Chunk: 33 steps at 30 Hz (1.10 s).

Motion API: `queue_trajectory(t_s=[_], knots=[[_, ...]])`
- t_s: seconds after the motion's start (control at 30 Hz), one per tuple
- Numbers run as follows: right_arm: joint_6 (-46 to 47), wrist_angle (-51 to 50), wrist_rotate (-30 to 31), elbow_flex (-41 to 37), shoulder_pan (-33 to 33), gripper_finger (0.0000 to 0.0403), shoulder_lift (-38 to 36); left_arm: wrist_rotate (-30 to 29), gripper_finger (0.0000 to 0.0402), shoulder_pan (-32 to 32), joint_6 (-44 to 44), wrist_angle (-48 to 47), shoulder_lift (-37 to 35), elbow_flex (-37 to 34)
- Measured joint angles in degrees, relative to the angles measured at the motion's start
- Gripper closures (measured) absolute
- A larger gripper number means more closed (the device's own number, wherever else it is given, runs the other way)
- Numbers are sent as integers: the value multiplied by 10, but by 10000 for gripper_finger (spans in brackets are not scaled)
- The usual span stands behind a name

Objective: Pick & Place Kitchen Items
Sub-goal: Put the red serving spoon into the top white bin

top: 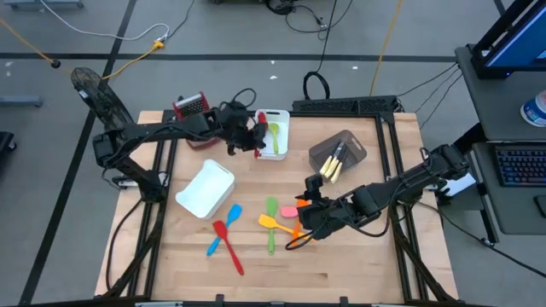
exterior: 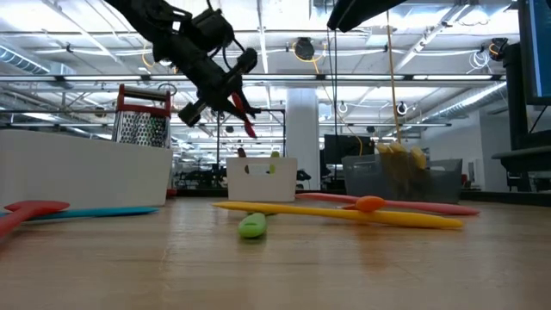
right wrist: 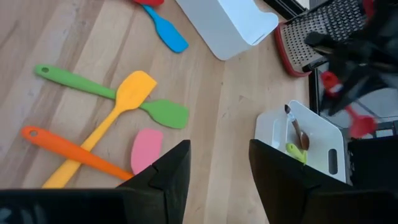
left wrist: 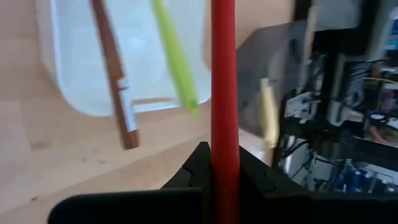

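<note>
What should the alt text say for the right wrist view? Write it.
The right gripper, fingers open, hovers over a wooden table above a pink spatula, beside crossed yellow, green and orange utensils. Farther off stands a white bin holding two utensils.

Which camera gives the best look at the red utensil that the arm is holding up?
The left wrist view: the red utensil fills it, its handle clamped in the left gripper. The high view shows it beside the white bin, partly hidden. In the low view it hangs small; the right wrist view shows it far off.
</note>
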Motion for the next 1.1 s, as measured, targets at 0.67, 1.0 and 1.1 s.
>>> queue_trajectory(t_s=[0.67, 1.0, 1.1], knots=[[16, -65, 0, 0, 15, 248, -3, 79, 377, 18, -94, 146, 141, -1], [16, -75, 0, 0, 15, 248, -3, 46, 333, 24, -90, 145, 141, -1], [16, -75, 0, 0, 15, 248, -3, 30, 321, 24, -80, 160, 141, 0]])
